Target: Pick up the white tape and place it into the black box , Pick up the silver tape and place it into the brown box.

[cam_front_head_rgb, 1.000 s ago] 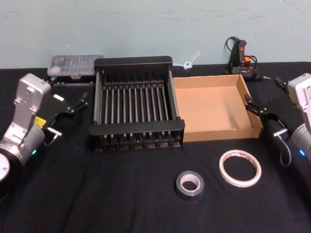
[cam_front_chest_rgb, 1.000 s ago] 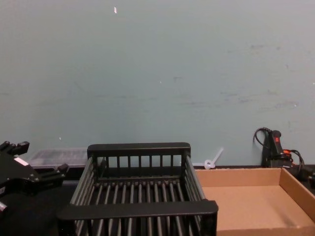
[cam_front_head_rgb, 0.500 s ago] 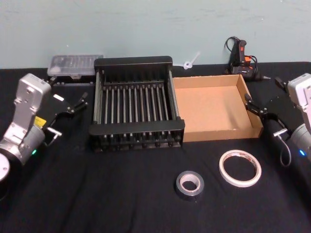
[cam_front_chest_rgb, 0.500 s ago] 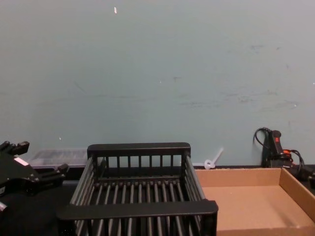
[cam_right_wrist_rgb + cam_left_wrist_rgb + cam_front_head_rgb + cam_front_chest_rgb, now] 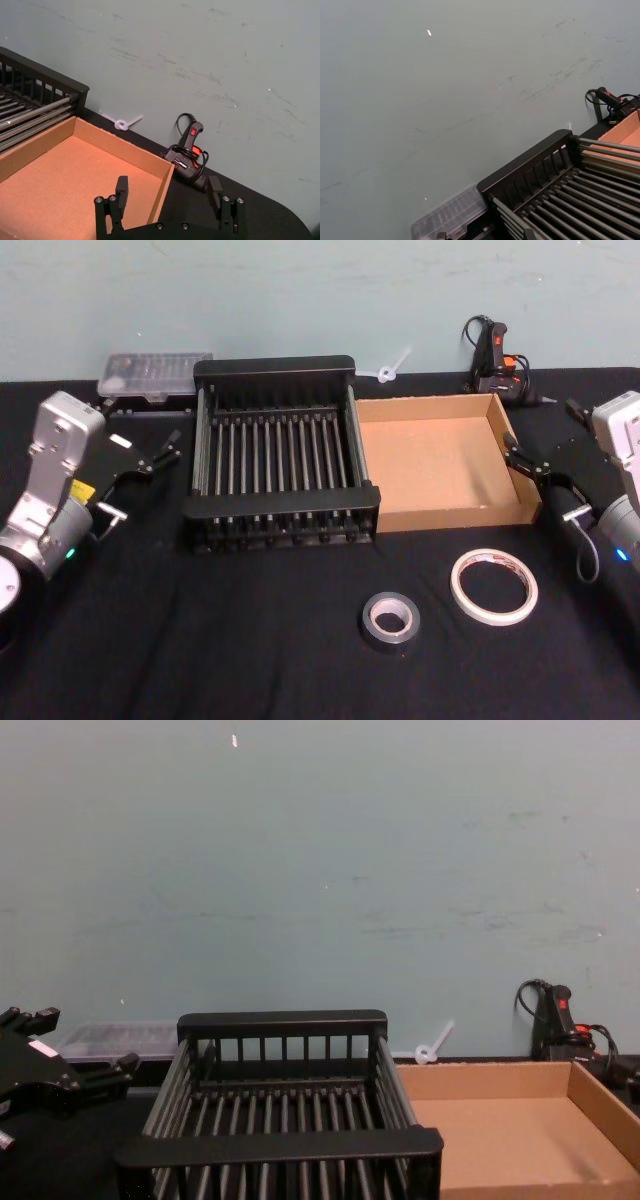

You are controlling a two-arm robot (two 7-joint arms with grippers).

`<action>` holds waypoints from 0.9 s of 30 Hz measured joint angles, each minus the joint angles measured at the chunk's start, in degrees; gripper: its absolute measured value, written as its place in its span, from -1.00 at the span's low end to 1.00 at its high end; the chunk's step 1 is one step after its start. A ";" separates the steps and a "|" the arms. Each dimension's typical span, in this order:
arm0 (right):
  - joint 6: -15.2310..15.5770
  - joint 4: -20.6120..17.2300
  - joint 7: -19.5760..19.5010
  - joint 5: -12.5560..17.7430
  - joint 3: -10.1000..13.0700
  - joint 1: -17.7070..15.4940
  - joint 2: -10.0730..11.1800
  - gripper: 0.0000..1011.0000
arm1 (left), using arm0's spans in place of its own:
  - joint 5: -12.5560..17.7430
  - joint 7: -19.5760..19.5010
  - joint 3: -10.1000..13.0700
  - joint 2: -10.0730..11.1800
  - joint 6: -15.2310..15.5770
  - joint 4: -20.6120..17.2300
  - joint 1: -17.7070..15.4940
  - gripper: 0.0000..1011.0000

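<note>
Beside brown box: right hand spread wide, empty; left hand parted, empty, left of black box.

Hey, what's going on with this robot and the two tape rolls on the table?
Nothing is being handled at this moment. The white tape and the silver tape both lie flat on the black table, in front of the black box and the brown box, which hold no tape. The left pincer hovers open left of the black box; the right pincer hovers open at the brown box's right wall.
</note>
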 joint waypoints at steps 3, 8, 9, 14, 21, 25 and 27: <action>0.00 0.00 0.00 0.00 0.00 0.00 0.00 0.98 | 0.00 0.00 0.00 0.00 0.00 0.00 0.00 0.98; 0.01 -0.89 0.90 0.10 0.97 -0.76 0.05 0.98 | 0.00 0.00 0.00 0.00 0.00 0.00 0.00 0.98; 0.06 -1.17 1.18 0.26 1.17 -0.95 0.11 0.98 | 0.00 0.00 0.00 0.00 0.00 0.00 0.00 0.98; 3.05 -3.80 3.45 2.37 2.65 -2.52 0.97 0.98 | 0.00 0.00 0.00 0.00 0.00 0.00 0.00 0.98; 7.58 -7.89 5.69 4.59 4.66 -5.43 2.94 0.98 | 0.00 0.00 0.00 0.00 0.00 0.00 0.00 0.98; 8.97 -10.09 6.97 5.66 6.07 -7.32 4.22 0.98 | 0.00 0.00 0.00 0.00 0.00 0.00 0.00 0.98; 9.92 -11.67 7.84 6.36 6.87 -8.57 5.15 0.98 | 0.00 0.00 0.00 0.00 0.00 0.00 0.00 0.98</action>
